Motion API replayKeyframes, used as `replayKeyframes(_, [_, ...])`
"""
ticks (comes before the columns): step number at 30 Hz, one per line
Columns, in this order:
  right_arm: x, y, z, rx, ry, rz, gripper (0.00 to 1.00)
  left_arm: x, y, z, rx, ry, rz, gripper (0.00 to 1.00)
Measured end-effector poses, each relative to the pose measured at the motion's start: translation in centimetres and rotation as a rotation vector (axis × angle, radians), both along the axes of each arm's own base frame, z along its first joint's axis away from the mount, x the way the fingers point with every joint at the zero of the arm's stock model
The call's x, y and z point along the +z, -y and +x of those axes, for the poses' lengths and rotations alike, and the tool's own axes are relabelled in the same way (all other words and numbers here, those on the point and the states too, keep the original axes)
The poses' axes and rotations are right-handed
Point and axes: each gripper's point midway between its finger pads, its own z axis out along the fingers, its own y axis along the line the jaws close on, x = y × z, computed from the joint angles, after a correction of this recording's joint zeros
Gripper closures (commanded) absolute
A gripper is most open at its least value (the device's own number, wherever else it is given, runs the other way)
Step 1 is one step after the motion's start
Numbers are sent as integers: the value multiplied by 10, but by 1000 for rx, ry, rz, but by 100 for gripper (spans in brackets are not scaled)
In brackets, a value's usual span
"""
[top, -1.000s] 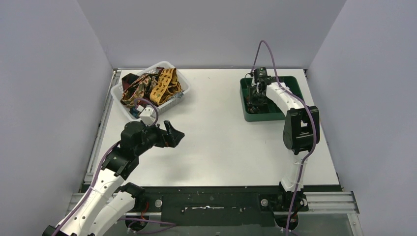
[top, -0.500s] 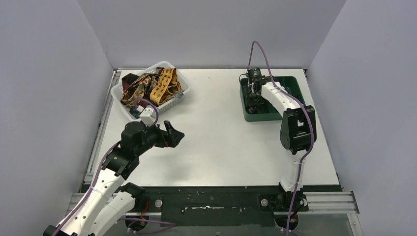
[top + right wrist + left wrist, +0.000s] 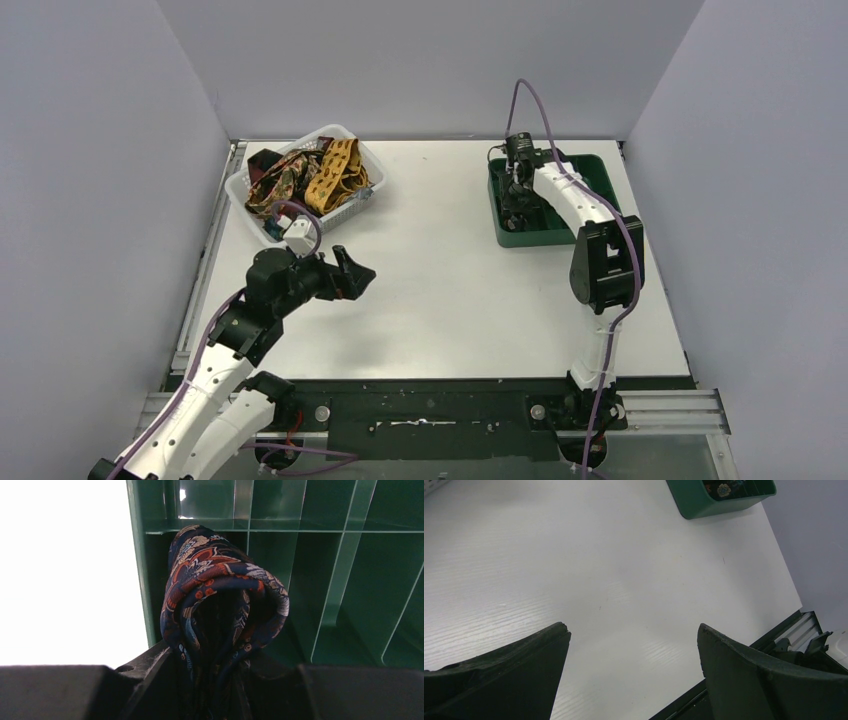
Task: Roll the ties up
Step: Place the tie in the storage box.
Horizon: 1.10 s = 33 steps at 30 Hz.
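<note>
- One rolled tie (image 3: 220, 610), dark blue with red and white flowers, sits inside the one green tray (image 3: 350, 595) at 1 o'clock, by its left wall.
- The right gripper (image 3: 215, 675) squeezes it.
- More ties (image 3: 320, 180) fill one white basket (image 3: 238, 192) at 11 o'clock; I cannot count them.
- The right gripper has slid a bit left.
- The left gripper (image 3: 632, 630) stays spread wide at 8 o'clock, holding nothing.
</note>
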Motion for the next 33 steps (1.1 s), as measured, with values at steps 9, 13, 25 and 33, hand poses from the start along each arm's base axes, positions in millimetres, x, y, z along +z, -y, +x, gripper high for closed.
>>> replayKeyframes(9, [8,0,-1,1,-2,0,100,-7,1,-1,0,-11,-6,3])
replayKeyframes(13, [7,0,-2,3,-8,3,100,-7,1,-1,-2,-12,-8,3])
replayKeyframes(25, [4,-1,-4,12,-20,5,100,-7,0,-1,7,-18,-18,3])
replayKeyframes(33, [-16,-9,1,25,-46,31,100,-9,1,-1,7,-22,-19,3])
